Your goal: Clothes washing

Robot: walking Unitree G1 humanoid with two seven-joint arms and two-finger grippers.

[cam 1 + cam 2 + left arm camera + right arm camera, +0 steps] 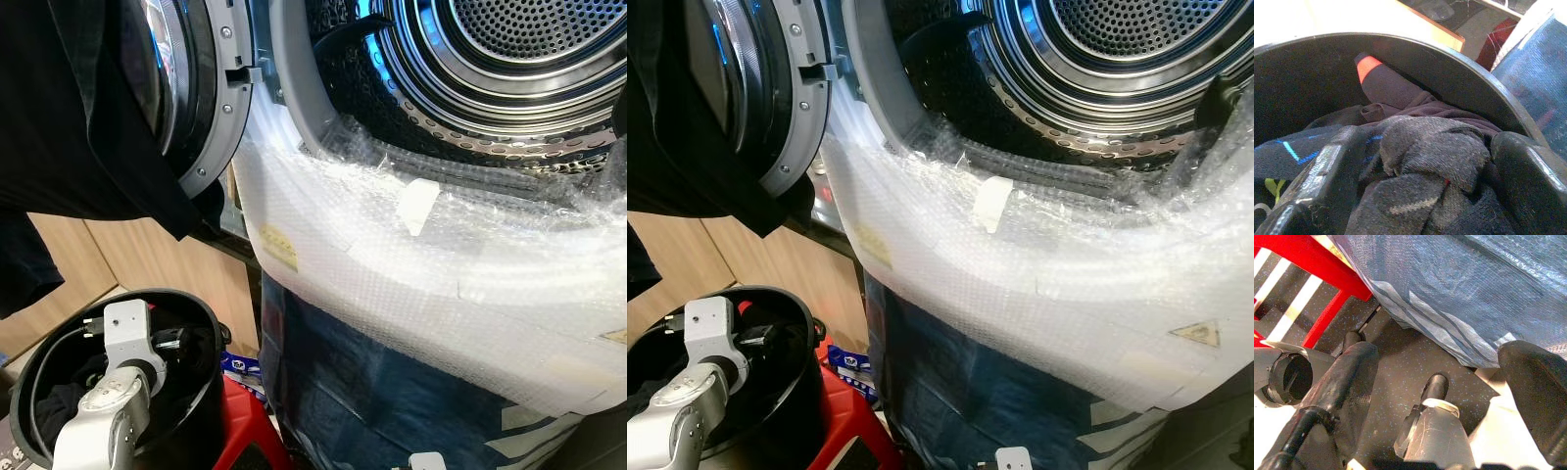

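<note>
Hanging over the far left of the scene, a black garment (88, 127) drapes across the open washer door (211, 88), hiding much of its round glass. Below it, near the robot, a black bucket (201, 318) stands beside a red stool (245, 431) in front of a light wooden panel (147, 264). The left arm (103, 411) reaches down into this bucket, silver with a white wrist block. In the left wrist view the left gripper (1420, 166) sits among the clothes (1400, 98) in the bucket, its two black fingers (1327, 171) spread apart on either side of a dark grey sock (1435, 147), which lies between them and touches both; whether they press it cannot be told. Around the sock lie a dark maroon piece with an orange-red tip and a dark item with thin blue lines.

To the right, the washing machine (323, 323) takes up most of the scene. Its front is wrapped in bubble wrap (431, 284) above and blue woven sheeting (353, 392) below, with a strip of pale tape (416, 206) near the door opening. The shiny perforated drum (509, 49) lies open at the far right.

The right gripper (1444, 382) hangs low beside the machine, its fingers wide apart and holding nothing, over a dark speckled floor (1396, 367) with the stool's red leg and the blue sheeting beyond.
</note>
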